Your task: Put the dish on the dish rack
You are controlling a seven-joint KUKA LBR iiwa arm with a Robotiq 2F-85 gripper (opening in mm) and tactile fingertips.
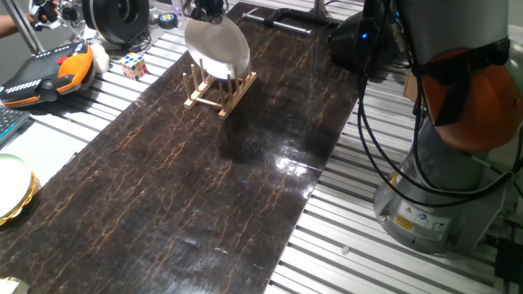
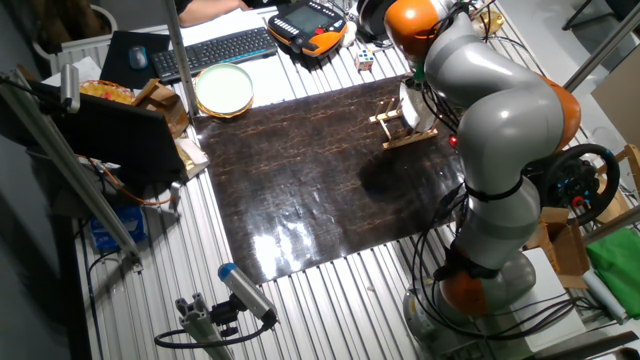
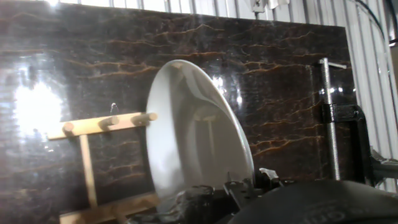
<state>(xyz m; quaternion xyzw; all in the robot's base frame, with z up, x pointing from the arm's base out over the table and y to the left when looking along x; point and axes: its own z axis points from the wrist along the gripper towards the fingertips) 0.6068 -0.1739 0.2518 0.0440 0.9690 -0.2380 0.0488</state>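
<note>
The dish (image 1: 217, 45) is a plain white plate standing on edge and tilted, its lower rim down among the pegs of the dish rack (image 1: 219, 88). This small wooden rack sits at the far end of the dark marbled table top (image 1: 204, 188). My gripper (image 1: 205, 11) is at the dish's upper rim and appears shut on it. In the hand view the dish (image 3: 193, 137) shows at an angle beside a row of rack pegs (image 3: 109, 122), with the gripper (image 3: 210, 191) dark at the bottom. In the other fixed view the arm hides part of the dish (image 2: 411, 106) but not the rack (image 2: 398, 128).
A pale plate with a yellow edge (image 1: 11, 184) lies at the table's left side. A Rubik's cube (image 1: 135, 65) and an orange-black pendant (image 1: 45, 73) sit behind the rack. A metal clamp (image 3: 333, 124) lies on the table top. The robot base (image 1: 441, 188) stands at the right.
</note>
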